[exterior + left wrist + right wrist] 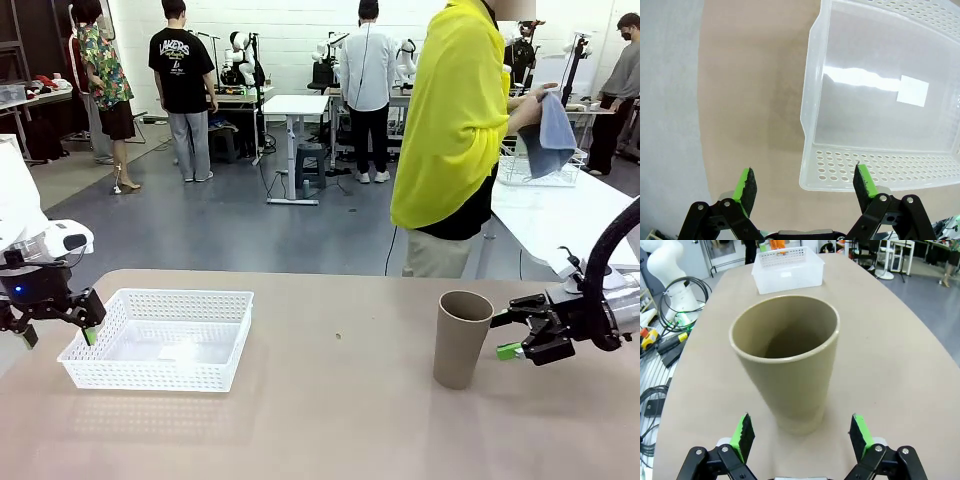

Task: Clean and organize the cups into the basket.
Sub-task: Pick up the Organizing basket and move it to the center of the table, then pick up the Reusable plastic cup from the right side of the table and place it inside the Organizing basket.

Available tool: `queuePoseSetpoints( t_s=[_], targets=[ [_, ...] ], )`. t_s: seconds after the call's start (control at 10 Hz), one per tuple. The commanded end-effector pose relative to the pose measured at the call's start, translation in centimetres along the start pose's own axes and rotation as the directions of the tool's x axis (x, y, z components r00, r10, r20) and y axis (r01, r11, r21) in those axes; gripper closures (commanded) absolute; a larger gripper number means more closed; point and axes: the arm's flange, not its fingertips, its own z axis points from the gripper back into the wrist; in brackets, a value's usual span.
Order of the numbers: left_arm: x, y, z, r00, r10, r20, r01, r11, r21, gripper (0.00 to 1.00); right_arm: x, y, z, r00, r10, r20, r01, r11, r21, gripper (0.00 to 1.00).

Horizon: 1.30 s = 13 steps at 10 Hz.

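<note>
Front view: a tall, tapered, handleless cup of matte tan-brown material stands upright, mouth up, on the right part of the beige rounded tabletop. A shallow rectangular white plastic basket with perforated lattice sides and a solid rim sits well apart from it, on the left part. The right gripper lies level with the cup's middle, just beside it, jaws open. The left gripper hangs at the basket's left end, jaws open and holding nothing. Beyond the far edge, a person in a yellow top holds a grey-blue cloth.

Right wrist view: the cup shows a thin rim and a plain, darker interior. It stands just ahead of the right gripper, in line with the gap between the green pads.

Left wrist view: the left gripper hovers over one corner of the basket, whose glossy floor bears a small white rectangular label.
</note>
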Motion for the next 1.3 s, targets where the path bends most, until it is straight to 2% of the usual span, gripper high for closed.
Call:
queuePoseSetpoints(
  t_s=[0.0,0.2,0.3,0.4,0.9,1.2],
  targets=[
    [-0.1,0.0,0.5,1.000,-0.013,0.012,0.013,1.000,0.000,0.00,-0.5,-1.2,-1.3,0.999,0.030,0.017,-0.030,0.999,-0.029,0.00],
    [-0.1,0.0,0.5,1.000,-0.013,0.012,0.013,1.000,0.000,0.00,-0.8,-1.7,-2.3,0.999,0.015,0.037,-0.015,1.000,-0.013,0.00],
    [-0.1,0.0,0.5,1.000,-0.013,0.012,0.013,1.000,0.000,0.00,-0.7,-1.7,-2.3,0.999,-0.007,0.033,0.009,0.998,-0.058,0.00],
    [-0.1,0.0,0.5,1.000,-0.013,0.012,0.013,1.000,0.000,0.00,-0.6,-1.1,-1.3,1.000,-0.006,0.016,0.006,1.000,0.007,0.00],
    [-0.1,0.0,0.5,1.000,-0.013,0.012,0.013,1.000,0.000,0.00,-0.6,-1.2,-1.4,1.000,-0.011,0.018,0.011,1.000,-0.002,0.00],
    [0.6,0.0,0.0,0.997,0.061,-0.043,-0.062,0.998,-0.002,0.00,-1.4,-1.1,-2.5,0.999,0.003,0.049,-0.006,0.998,0.060,0.00]
  ],
)
